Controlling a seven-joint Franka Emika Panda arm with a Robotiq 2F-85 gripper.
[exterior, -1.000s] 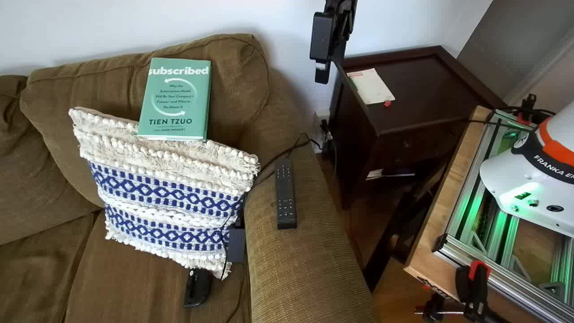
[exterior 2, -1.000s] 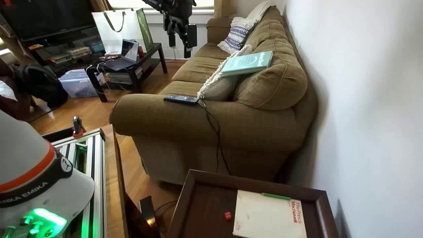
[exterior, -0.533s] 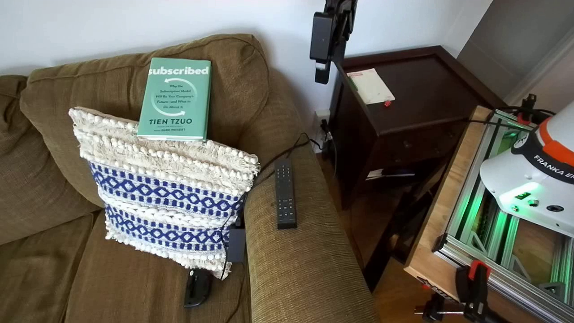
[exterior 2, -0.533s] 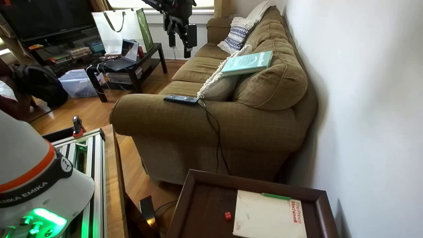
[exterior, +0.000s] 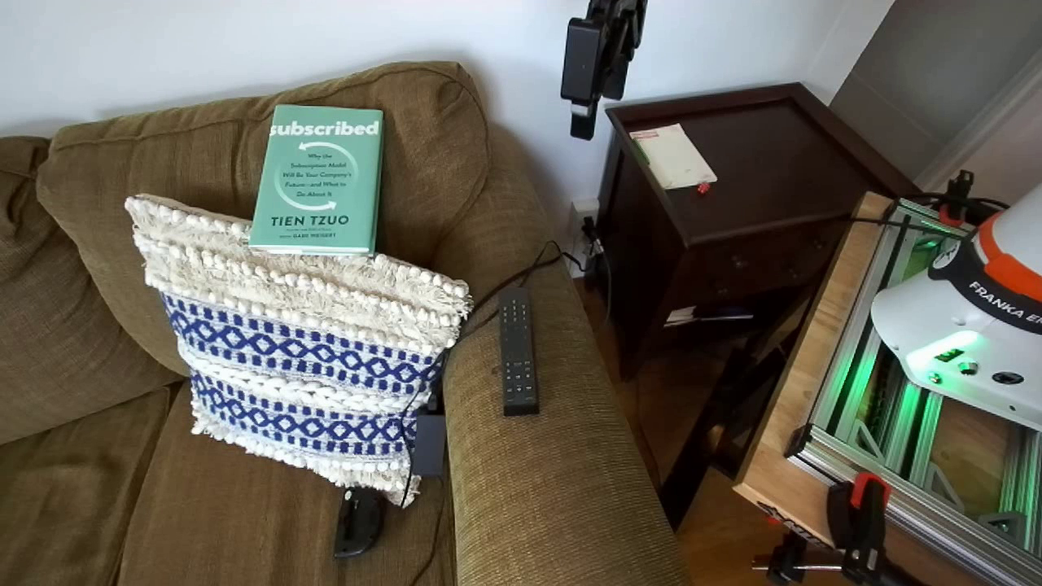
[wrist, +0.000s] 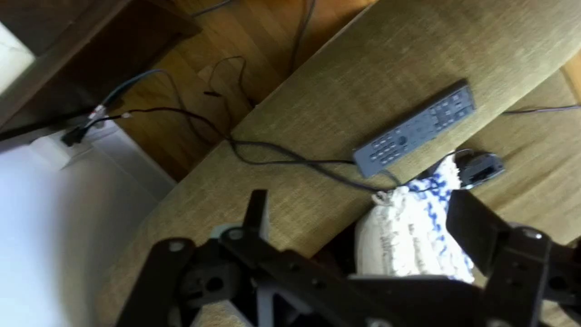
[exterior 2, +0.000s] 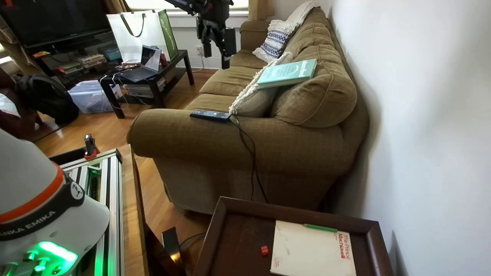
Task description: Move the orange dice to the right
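Note:
The small red-orange dice (exterior: 703,189) lies on the dark brown side table (exterior: 757,207), beside the corner of a cream book. The dice also shows in an exterior view (exterior 2: 264,250), just left of the book. It is out of view in the wrist view. My black gripper (exterior: 598,114) hangs in the air, left of and higher than the table in that view. It also shows near the top of an exterior view (exterior 2: 217,57), fingers pointing down and apart. In the wrist view the gripper (wrist: 358,200) is wide open, with nothing between its fingers, above the sofa arm.
The cream book (exterior 2: 312,249) with a green pencil (exterior 2: 320,227) lies on the side table, which has a raised rim. The brown sofa arm (exterior: 562,472) carries a black remote (exterior: 518,352). A teal book (exterior: 319,179) leans above a patterned pillow (exterior: 301,350). Cables (wrist: 290,156) cross the arm.
My gripper has shifted slightly, up in an exterior view and to the right in an exterior view. It stays open. The dice and the other objects have not moved.

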